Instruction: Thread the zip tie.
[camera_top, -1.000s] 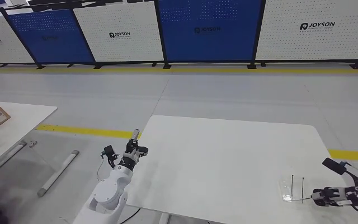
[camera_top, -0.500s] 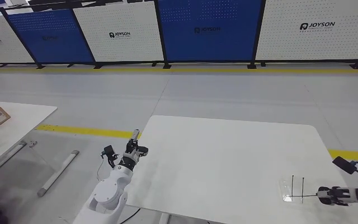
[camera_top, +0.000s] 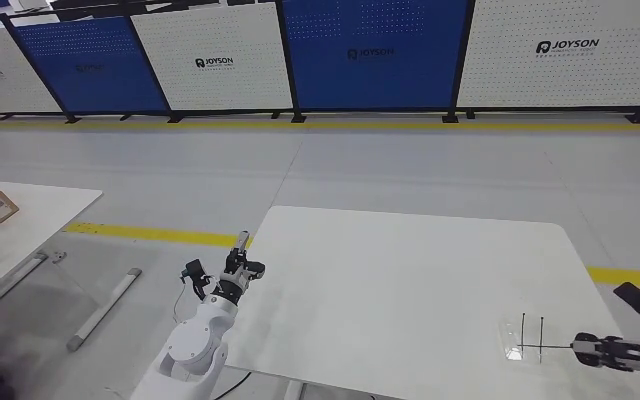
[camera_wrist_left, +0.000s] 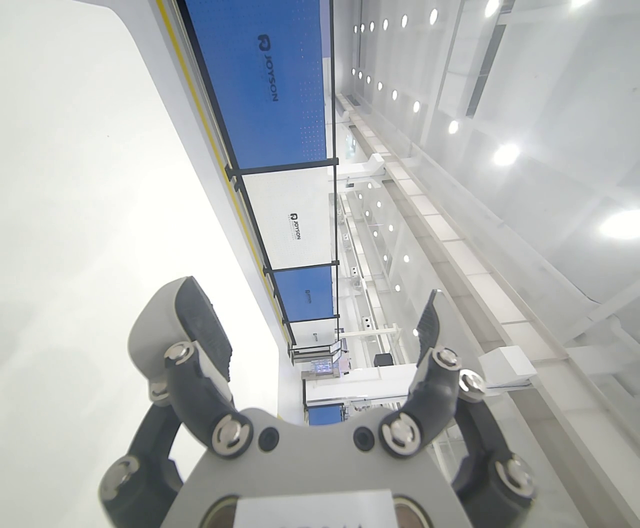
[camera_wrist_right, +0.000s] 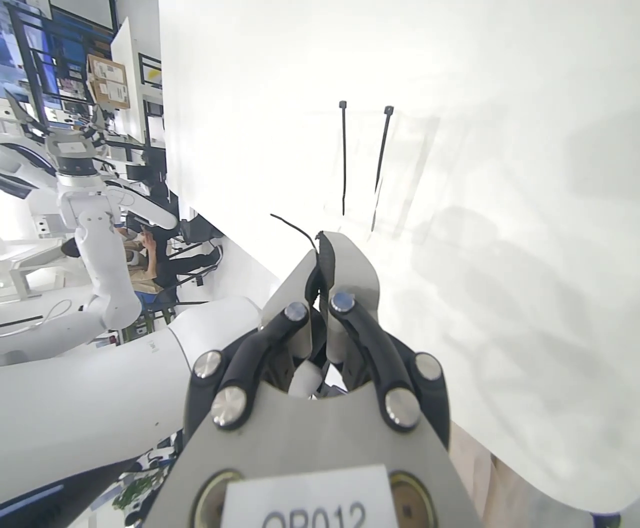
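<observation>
While the right tool (camera_wrist_right: 320, 239) clamps a zip tie (camera_wrist_right: 292, 226), left tool (camera_wrist_left: 315, 300) agape

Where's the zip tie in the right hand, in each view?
Top view: held zip tie juts from the right hand at the table's right edge.
Right wrist view: its tail curls out of the shut hand.
Left wrist view: faces the wall panels instead.
Landmark: two loose ties beside it.

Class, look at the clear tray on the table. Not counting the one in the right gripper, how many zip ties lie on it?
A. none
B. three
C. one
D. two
D: one black zip tie and a second zip tie lie side by side on the clear tray, while the right gripper is shut on a third zip tie.
</observation>
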